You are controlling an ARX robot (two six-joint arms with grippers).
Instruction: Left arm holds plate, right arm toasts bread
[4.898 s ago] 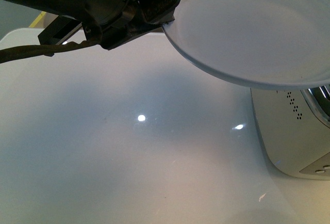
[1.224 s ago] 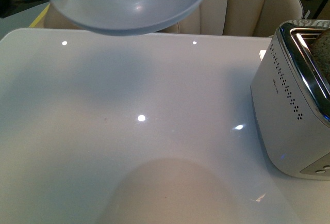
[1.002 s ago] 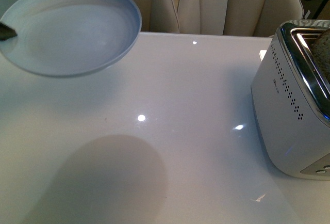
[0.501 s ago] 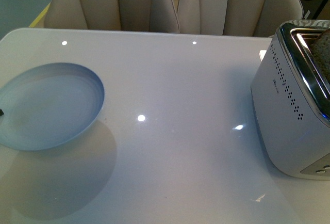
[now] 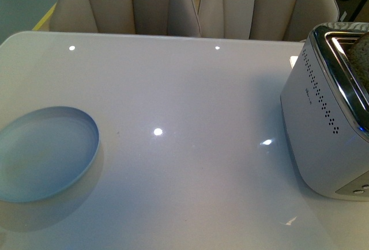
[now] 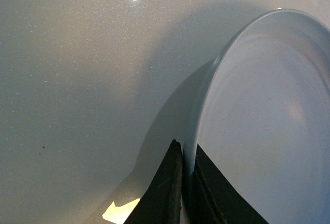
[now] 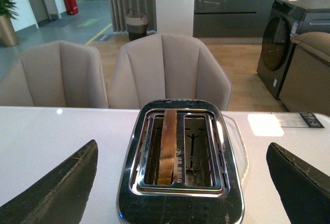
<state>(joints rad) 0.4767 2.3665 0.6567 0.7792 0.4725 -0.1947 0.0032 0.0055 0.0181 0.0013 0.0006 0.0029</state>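
Plate point(image 5: 46, 155) lower, near table point(image 5: 190, 100).

My black plastic-and-metal left gripper point(image 6: 183, 182) has its two dark fingers point(image 6: 165, 193) pinched tight on the rim of the pale bluish-white glossy plate point(image 6: 268, 131). My black right gripper point(image 7: 180, 182) hangs with its fingers point(image 7: 56, 188) spread wide apart, gripping nothing. Neither arm shows in the front view.
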